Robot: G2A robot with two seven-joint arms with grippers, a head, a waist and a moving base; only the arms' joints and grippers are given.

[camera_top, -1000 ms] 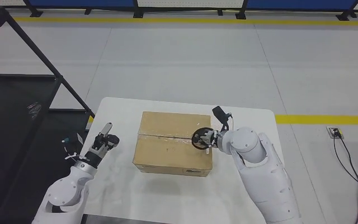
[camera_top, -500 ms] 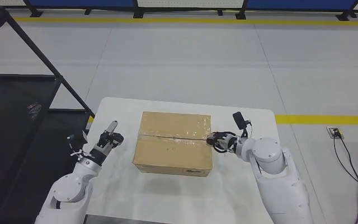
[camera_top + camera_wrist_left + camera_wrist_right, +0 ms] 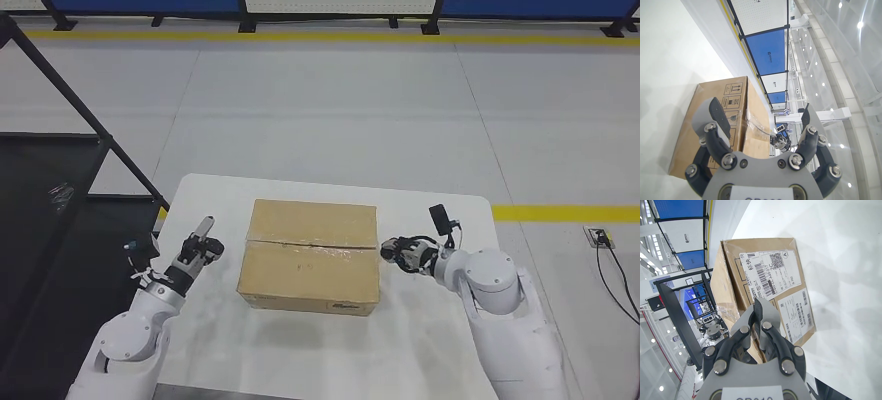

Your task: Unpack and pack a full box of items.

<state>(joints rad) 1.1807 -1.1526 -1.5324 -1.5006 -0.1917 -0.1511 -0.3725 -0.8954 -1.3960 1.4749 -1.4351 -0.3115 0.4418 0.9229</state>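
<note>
The left arm lies low by the table's (image 3: 430,335) left edge, forearm angled toward the box. The left gripper (image 3: 761,105) has its 2 fingers spread wide, empty. The sealed cardboard box (image 3: 310,255) stands mid-table. The right arm bends inward, with the right gripper (image 3: 390,247) pinched together just beside the box's right end.

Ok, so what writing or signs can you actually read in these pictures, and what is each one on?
"A" in a circle: corner of the upper shipping label on the box end.
"2C": same label, beside its long barcode.
Two upward arrows, a handling mark: box side, left wrist view.
Lower label: barcodes, its print too small.
Blue wall panel: a company logo.
</note>
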